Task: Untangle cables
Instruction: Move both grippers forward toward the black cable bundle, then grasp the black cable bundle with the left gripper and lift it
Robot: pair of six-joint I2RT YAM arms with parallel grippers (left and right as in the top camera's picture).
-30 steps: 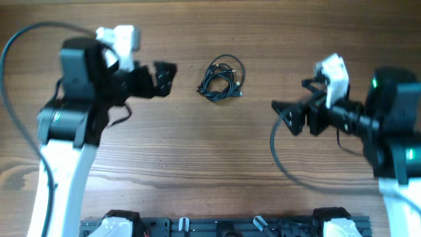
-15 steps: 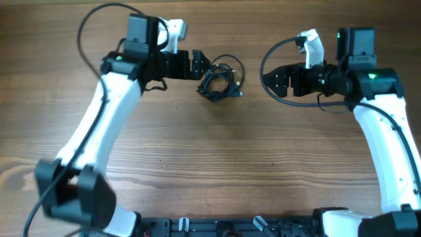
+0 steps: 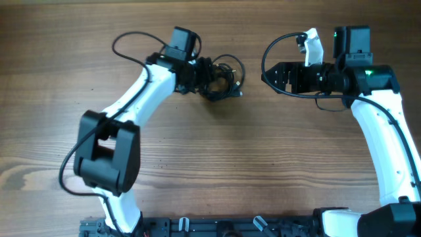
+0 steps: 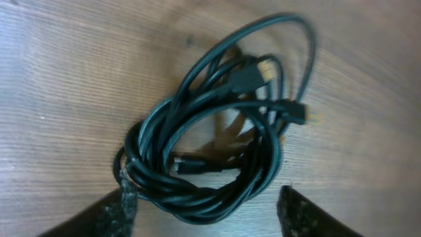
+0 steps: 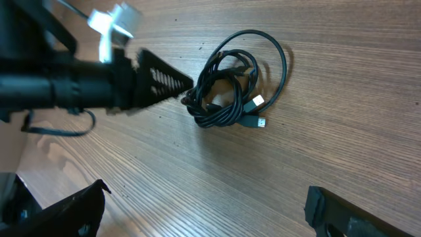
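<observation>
Cables: we see one coil of thin black cables (image 3: pixel 222 79) flat on the wood at about 12 o'clock on the table, several loops wound through each other.
Plug ends: two pale-tipped plugs (image 4: pixel 266 69) stick out at the coil's 3 to 4 o'clock side in the overhead view. A third, dark end lies inside the loops.
Left gripper: the left gripper (image 4: pixel 205 197) is at the coil's 9 o'clock edge, jaws apart. One of its fingers (image 4: pixel 122 207) is just beside the outer strands. We cannot tell whether it touches them.
Right gripper: the right gripper (image 3: pixel 270 75) hangs at the coil's 3 o'clock, apart from it, jaws wide and holding nothing.
Table: the wooden table (image 3: pixel 210 164) looks smooth, so we judge the coil will slide easily.
Risk, whole bundle: if the left jaws close where they stand, they may take every strand at once, and the coil would lift as one knot.
Risk, tightening: pulling from 9 o'clock with nothing pinning the 3 o'clock side could cinch the loops around the inner plug.
Risk, push: a low approach may shove the coil toward 3 o'clock instead of gripping it.
Risk, arms: both arms reaching for one small coil could meet.
</observation>
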